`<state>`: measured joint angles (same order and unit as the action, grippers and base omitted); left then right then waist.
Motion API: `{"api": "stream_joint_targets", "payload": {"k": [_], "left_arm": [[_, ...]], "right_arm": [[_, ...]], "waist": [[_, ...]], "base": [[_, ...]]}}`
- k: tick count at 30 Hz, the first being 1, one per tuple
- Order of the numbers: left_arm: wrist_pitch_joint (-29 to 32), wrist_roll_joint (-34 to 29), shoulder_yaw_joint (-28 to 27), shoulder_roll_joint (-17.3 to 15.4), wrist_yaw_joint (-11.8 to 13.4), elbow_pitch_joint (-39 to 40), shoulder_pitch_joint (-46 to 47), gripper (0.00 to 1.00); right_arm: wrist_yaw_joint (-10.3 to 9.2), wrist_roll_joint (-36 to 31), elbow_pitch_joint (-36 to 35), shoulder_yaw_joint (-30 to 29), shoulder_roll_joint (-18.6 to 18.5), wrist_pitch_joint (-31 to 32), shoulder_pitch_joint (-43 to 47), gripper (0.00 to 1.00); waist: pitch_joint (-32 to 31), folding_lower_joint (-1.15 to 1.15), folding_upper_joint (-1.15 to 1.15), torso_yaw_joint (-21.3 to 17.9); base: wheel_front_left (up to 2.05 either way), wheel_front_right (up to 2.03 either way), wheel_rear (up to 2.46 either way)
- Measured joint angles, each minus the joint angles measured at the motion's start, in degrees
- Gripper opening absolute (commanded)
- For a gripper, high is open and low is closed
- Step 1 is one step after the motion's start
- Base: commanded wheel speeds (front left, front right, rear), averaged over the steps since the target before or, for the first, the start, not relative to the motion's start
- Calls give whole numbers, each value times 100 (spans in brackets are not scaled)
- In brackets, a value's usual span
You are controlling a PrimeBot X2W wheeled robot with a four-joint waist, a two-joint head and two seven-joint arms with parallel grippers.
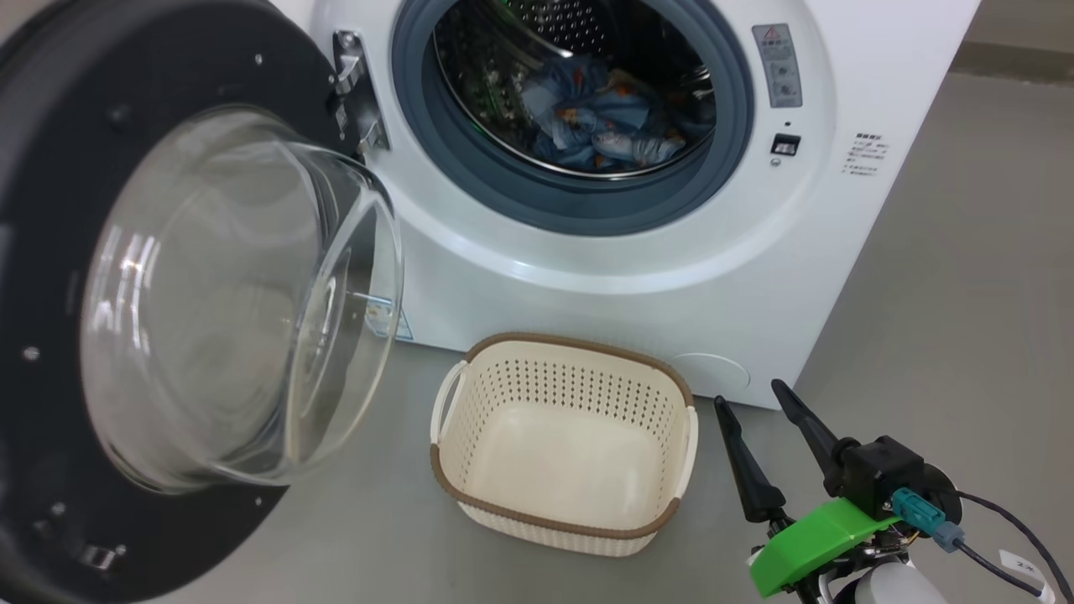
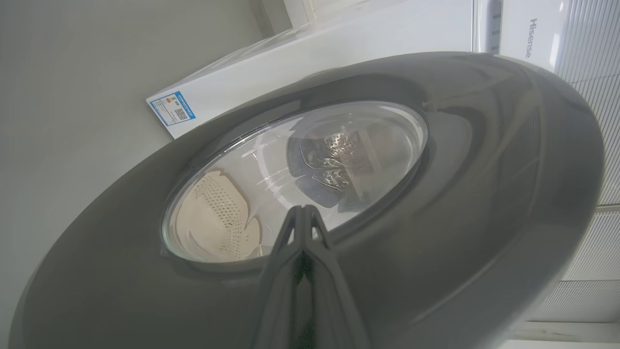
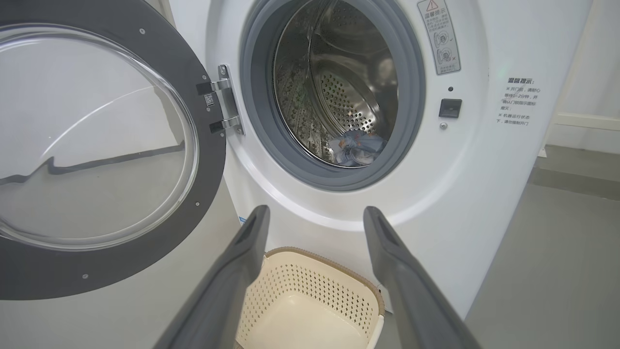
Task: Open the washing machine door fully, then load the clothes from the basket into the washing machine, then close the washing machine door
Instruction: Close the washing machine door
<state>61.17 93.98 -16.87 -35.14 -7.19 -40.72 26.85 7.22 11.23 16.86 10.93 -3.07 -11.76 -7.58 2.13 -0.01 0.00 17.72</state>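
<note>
The washing machine (image 1: 587,310) stands with its door (image 1: 50,168) swung out to the left, the glass bowl facing me. The light-blue printed clothes (image 1: 600,126) lie inside the steel drum, low in it in the right wrist view (image 3: 358,148). On the floor in front sits the basket (image 1: 570,382), with nothing in it. My right gripper (image 1: 751,394) hangs open just right of the basket, holding nothing, its fingers wide apart (image 3: 316,209). My left gripper (image 2: 302,209) is shut and points at the door's outer face (image 2: 436,218); whether it touches is unclear.
The door's hinge (image 1: 352,84) is on the machine's left side, and the latch slot (image 1: 784,144) is right of the opening. Grey floor (image 1: 965,294) stretches to the right of the machine. The machine's white body (image 2: 530,36) stands beyond the door.
</note>
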Motion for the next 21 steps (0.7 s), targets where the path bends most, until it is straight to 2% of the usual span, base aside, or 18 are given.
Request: {"api": "stream_joint_targets", "payload": {"k": [3,6,15,21], "left_arm": [[129,37,19,87,2,176,-102,0],[297,167,18,229,109,512,-257,0],[561,391,165,639,786,2011,-895,0],[579,456,232,926,1332,3162,-1299,0]], "right_arm": [[0,36,45,16,-2,-45,8,100],[0,180,86,56,-3,-97,40,100],[0,294,207,63,-7,-202,122,100],[0,336,216,21,-9,-244,124,100]], "waist": [[-62,0,0,-26],[-114,0,0,-91],[-196,1,0,-341],[-243,1,0,-546]], "base": [[0,0,0],[0,0,0],[0,0,0],[0,0,0]]}}
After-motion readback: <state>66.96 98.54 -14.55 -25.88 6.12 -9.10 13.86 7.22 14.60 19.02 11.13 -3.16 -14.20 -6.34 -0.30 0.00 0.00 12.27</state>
